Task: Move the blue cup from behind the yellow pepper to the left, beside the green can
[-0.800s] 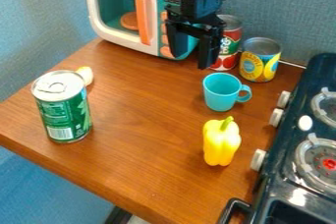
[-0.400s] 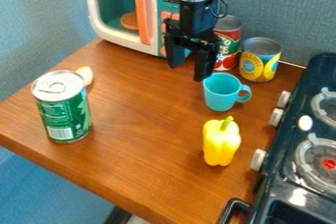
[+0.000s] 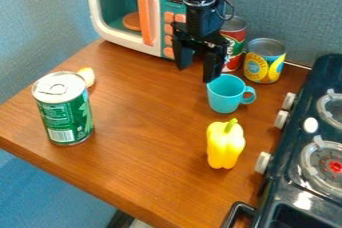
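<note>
My black gripper point(image 3: 195, 73) hangs at the upper middle, in front of the toy microwave, open and with nothing between its fingers. One finger is close to the rim of a turquoise cup point(image 3: 224, 97); whether they touch I cannot tell. Below the cup stands a yellow bell pepper point(image 3: 224, 144) with a green stem. Partly behind the gripper is a red and green can point(image 3: 233, 47), and a yellow and blue can point(image 3: 265, 61) stands to its right. A green can point(image 3: 65, 114) stands upright at the left, with a pale rounded object point(image 3: 87, 76) behind it.
The white and turquoise toy microwave point(image 3: 125, 41) with an orange handle stands at the back of the wooden table point(image 3: 143, 137). A dark toy stove point(image 3: 300, 172) with knobs and burners runs along the right side. A blue-grey wall panel point(image 3: 280, 7) rises behind.
Over the last second the gripper has come lower and nearer the cup, with a slight shift to the right most recently. The cup, pepper and cans have kept their places.
</note>
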You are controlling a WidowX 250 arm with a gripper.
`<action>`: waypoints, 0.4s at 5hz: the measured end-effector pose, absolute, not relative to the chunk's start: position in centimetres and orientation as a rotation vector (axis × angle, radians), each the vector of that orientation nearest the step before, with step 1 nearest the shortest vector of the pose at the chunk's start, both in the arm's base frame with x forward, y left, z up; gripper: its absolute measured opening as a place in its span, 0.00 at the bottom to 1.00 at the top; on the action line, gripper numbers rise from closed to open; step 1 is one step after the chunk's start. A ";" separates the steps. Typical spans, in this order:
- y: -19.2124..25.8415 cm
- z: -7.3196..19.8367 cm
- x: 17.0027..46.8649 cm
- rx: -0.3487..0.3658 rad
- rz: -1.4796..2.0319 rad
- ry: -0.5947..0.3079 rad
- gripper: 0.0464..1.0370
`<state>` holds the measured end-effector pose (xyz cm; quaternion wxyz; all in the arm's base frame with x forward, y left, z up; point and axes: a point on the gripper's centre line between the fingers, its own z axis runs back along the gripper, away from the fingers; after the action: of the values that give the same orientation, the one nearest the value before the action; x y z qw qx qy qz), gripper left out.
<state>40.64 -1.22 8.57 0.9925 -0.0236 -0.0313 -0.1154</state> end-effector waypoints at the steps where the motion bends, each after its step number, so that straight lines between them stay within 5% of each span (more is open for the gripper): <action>1: -0.7 7.6 41.2 -0.061 -0.192 -0.069 0.96; 2: -0.7 7.5 42.1 -0.058 -0.186 -0.096 0.96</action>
<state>42.09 -0.68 7.51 0.9941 -0.0288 -0.0480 -0.0931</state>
